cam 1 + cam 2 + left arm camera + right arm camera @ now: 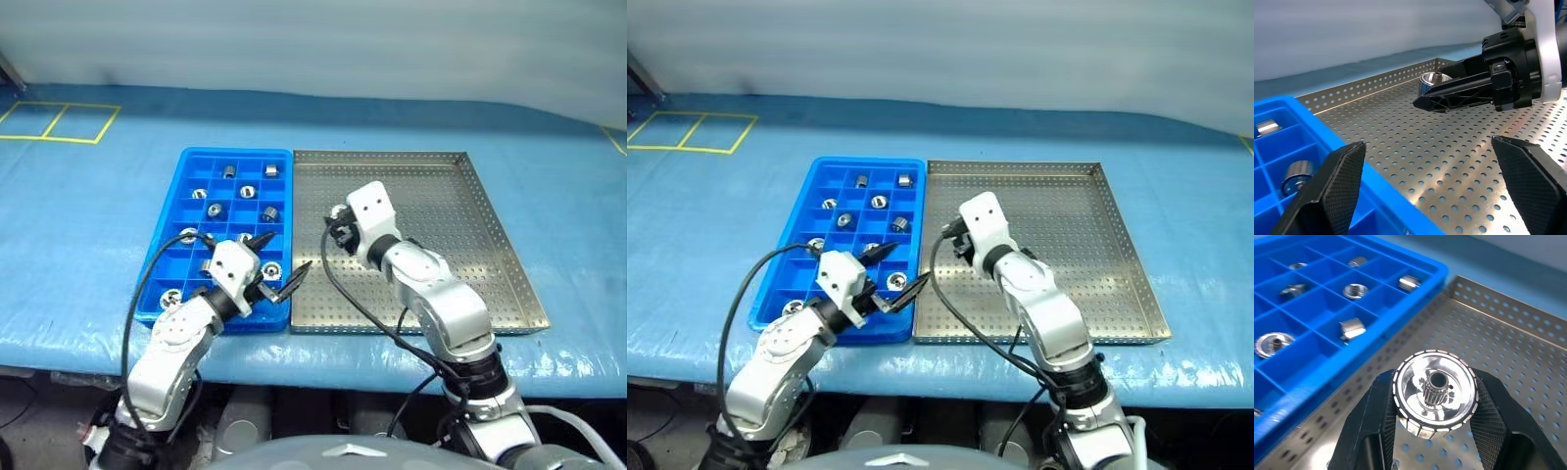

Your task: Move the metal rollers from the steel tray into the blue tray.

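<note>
While I carry this piece, here is how things stand:

Roller in hand: my right end effector (1436, 431) is clamped on one metal roller (1435, 399), a finger pad on either side of its ribbed rim, the toothed hub and dark bore facing out. It hangs above the near-left part of the steel tray (490, 245), close to the rim it shares with the blue tray (162, 269).

Left end effector: my left end effector (274, 262) stands wide apart and holds nothing, over the near right corner of the blue tray.

Other rollers: several already lie in the blue tray's compartments, one to a cell, in the far and near rows. I see no loose one on the steel floor.

Handling: I judge it solid metal, stiff, heavy for its size and slick. The ribbed rim gives the pads some bite, so across the outer wall is the right hold. It won't crush, but it could slip or roll away if dropped on its side.

Edges: the steel tray's low raised rim and the blue tray's taller wall touch side by side. I must stay above both when crossing left.

Room: many cells lie free near the right column. My left end effector sits just beside that path, so the far and middle cells look easier.

Table: open blue cover (88, 206) all round the trays.
</note>
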`<state>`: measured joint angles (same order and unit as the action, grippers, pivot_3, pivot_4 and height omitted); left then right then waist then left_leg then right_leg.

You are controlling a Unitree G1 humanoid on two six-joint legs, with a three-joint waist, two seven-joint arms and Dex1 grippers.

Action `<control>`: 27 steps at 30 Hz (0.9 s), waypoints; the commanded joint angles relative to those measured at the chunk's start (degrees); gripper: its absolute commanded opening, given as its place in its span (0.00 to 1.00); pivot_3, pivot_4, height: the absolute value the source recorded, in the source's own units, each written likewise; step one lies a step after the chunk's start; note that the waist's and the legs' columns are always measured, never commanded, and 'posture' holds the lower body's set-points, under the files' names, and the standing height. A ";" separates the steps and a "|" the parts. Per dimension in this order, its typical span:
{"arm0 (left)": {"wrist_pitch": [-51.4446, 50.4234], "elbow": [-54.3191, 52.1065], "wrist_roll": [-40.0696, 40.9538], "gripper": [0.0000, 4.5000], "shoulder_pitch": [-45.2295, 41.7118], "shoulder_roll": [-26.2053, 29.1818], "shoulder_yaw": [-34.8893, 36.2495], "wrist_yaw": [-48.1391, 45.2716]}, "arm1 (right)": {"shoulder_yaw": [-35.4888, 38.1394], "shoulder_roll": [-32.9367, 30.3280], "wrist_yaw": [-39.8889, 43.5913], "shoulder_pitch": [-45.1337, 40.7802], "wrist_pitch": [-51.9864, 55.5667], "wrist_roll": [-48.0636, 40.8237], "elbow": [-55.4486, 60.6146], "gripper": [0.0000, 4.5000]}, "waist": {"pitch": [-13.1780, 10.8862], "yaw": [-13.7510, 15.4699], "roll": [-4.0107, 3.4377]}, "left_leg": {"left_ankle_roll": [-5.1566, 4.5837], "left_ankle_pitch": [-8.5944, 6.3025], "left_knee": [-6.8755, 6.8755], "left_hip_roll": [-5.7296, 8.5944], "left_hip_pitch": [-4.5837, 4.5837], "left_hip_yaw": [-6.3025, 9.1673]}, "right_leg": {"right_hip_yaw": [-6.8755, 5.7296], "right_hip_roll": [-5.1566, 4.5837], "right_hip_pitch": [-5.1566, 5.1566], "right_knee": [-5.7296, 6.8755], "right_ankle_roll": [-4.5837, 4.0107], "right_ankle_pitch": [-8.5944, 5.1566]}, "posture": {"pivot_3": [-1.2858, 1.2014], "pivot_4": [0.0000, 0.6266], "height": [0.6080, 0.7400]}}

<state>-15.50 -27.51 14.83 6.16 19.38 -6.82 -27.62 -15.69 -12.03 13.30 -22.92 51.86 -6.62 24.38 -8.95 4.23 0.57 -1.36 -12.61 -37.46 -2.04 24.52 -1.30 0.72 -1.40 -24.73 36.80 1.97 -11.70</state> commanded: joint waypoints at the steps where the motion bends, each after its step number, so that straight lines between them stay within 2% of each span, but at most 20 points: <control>1: 2.31 -4.63 1.43 1.00 2.58 0.12 4.08 0.88 | -3.27 0.85 3.58 -3.29 -1.66 -1.03 -0.19 0.38 | 0.00 0.91 0.01 | 0.00 0.00 0.00 -0.01 0.01 0.02 | -0.03 0.01 0.00 -0.01 0.00 0.00 | 0.67 0.24 1.00; 12: 1.95 -11.33 3.68 1.00 16.21 5.30 11.37 -1.72 | -10.79 3.90 10.07 -2.82 -5.01 -2.22 -3.17 0.38 | -0.03 6.18 0.02 | 0.06 -0.03 0.06 -0.01 0.11 0.03 | -0.20 -0.14 -0.09 -0.15 -0.02 -0.03 | 0.72 0.24 1.00; 19: 0.42 -12.31 6.98 1.00 18.74 7.04 13.05 -3.61 | -11.82 4.07 11.45 0.38 -4.03 -3.06 -3.17 0.38 | -0.02 9.16 0.02 | 0.13 -0.08 0.11 -0.03 0.40 -0.04 | -0.25 -0.18 -0.68 -0.22 -0.03 -0.03 | 0.72 0.24 1.00; 27: -0.55 -12.37 7.85 1.00 18.36 7.87 13.01 -3.85 | -13.45 2.71 12.17 3.53 -0.92 -3.86 -0.30 0.38 | -0.02 11.72 0.03 | 0.17 -0.10 0.11 -0.03 0.58 -0.26 | -0.34 -0.08 -0.74 -0.22 -0.07 -0.06 | 0.72 0.24 1.00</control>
<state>-15.98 -36.66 21.52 24.66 26.93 5.53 -31.28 -28.90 -9.35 25.09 -19.44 50.43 -9.54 20.83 -8.96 15.96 0.60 -1.18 -12.71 -37.35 -2.07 25.09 -1.56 0.39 -1.48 -25.48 36.57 1.90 -11.76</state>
